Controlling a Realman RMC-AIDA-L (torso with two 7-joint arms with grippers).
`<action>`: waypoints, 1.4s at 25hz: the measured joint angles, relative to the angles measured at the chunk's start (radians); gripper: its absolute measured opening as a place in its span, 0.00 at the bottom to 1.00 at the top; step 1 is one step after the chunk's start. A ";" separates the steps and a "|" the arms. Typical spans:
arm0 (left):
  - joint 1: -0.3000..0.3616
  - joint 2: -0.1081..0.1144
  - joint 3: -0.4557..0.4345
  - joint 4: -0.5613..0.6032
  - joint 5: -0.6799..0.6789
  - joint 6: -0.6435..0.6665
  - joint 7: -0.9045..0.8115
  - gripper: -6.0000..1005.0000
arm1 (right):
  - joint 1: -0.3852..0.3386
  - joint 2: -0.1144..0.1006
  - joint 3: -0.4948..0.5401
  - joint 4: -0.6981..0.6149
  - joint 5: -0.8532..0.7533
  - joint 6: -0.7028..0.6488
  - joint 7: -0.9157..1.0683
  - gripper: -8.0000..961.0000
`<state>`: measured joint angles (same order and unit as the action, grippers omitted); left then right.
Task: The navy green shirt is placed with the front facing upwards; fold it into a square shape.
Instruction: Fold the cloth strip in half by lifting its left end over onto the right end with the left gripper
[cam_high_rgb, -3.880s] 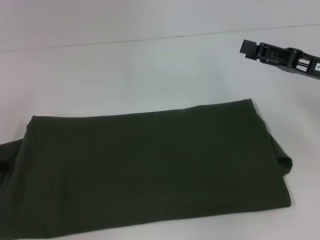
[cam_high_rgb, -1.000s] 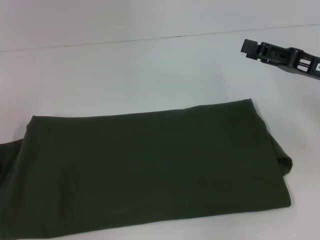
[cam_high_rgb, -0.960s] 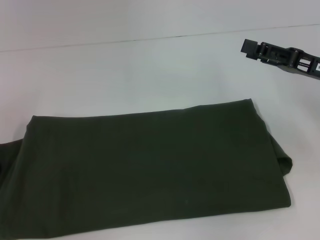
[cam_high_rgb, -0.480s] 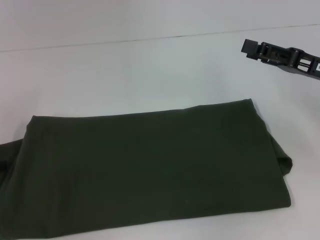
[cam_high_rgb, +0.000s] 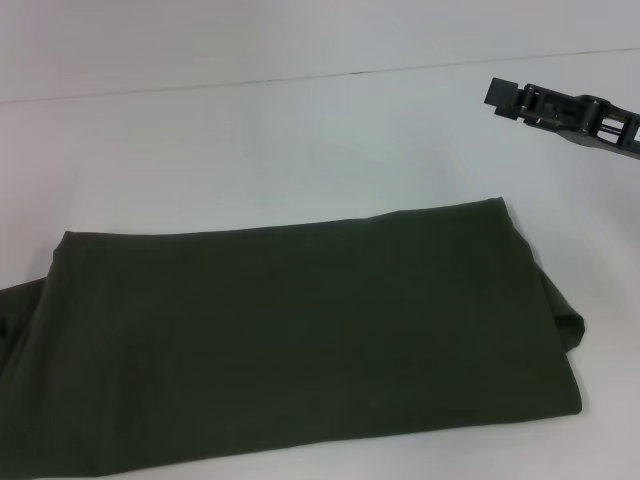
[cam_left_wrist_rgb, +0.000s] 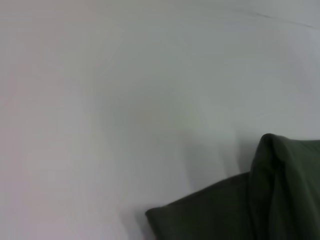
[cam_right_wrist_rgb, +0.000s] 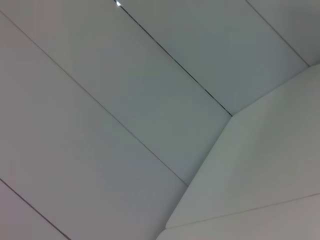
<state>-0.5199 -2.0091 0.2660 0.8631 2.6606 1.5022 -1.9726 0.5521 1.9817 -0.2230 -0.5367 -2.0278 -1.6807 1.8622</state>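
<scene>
Fingers of right gripper (cam_high_rgb: 497, 95) state unclear, raised over bench's (cam_high_rgb: 300, 150) right edge, navy green shirt (cam_high_rgb: 300, 340) folded flat near front edge

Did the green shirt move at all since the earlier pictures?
No. The green shirt lies folded in the same spot on the white table, its far right corner equally distant from the table's back edge. The right end effector hangs above, clear of it.

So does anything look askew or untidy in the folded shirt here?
Mostly neat: the navy green shirt lies flat as a wide rectangle, not a square. A flap of cloth juts out at its right edge, and more spills past its left. The right gripper hangs clear above the table.
</scene>
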 joint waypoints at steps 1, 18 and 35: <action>0.001 0.000 0.000 0.003 0.002 0.002 0.000 0.85 | 0.000 0.000 0.000 0.000 0.000 0.000 0.000 0.92; -0.016 0.009 0.015 0.017 0.037 0.069 -0.013 0.89 | -0.006 0.000 0.001 -0.003 0.001 -0.002 0.000 0.92; -0.017 0.010 0.022 0.007 0.064 0.045 -0.025 0.89 | -0.012 -0.002 0.001 -0.003 0.011 -0.002 0.000 0.92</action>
<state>-0.5369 -1.9986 0.2883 0.8698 2.7244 1.5474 -1.9979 0.5398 1.9801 -0.2225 -0.5400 -2.0170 -1.6828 1.8622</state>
